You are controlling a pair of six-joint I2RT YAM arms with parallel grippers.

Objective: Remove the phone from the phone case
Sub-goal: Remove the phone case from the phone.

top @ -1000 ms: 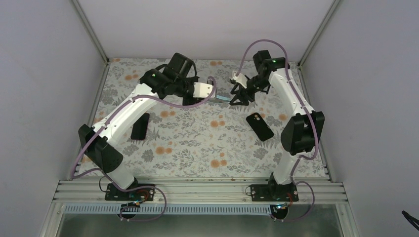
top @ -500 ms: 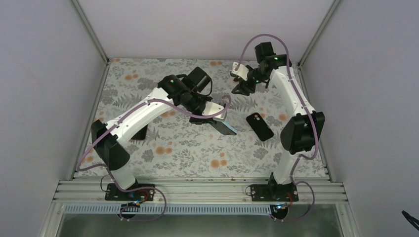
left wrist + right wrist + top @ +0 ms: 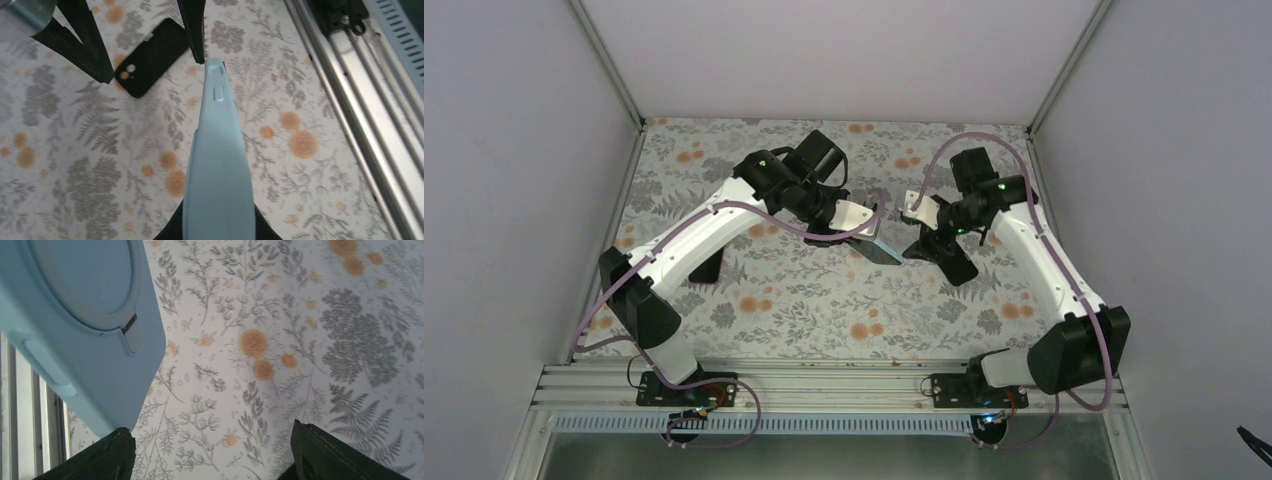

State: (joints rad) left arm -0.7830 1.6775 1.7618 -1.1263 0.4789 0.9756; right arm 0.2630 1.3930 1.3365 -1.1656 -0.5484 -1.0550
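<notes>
My left gripper [image 3: 865,232] is shut on a light blue phone case [image 3: 882,250] and holds it above the middle of the table. In the left wrist view the phone case [image 3: 217,165] stands edge-on between my fingers, side buttons facing up. Its back with a round ring [image 3: 85,305] fills the upper left of the right wrist view. Whether the phone is inside does not show. My right gripper [image 3: 927,243] hangs open just right of the case. Between the right gripper's [image 3: 215,455] fingers there is only tablecloth, and its left finger [image 3: 107,455] is under the case's corner.
An empty black phone [image 3: 960,268] case lies on the floral cloth under my right gripper and shows as a black phone [image 3: 150,57] case in the left wrist view. A black phone [image 3: 708,258] lies at the left, partly under my left arm. The metal rail [image 3: 824,385] runs along the near edge.
My left arm carried the blue case from the back of the table to the middle. My right arm swung forward and down to beside the case, and its jaws opened wider.
</notes>
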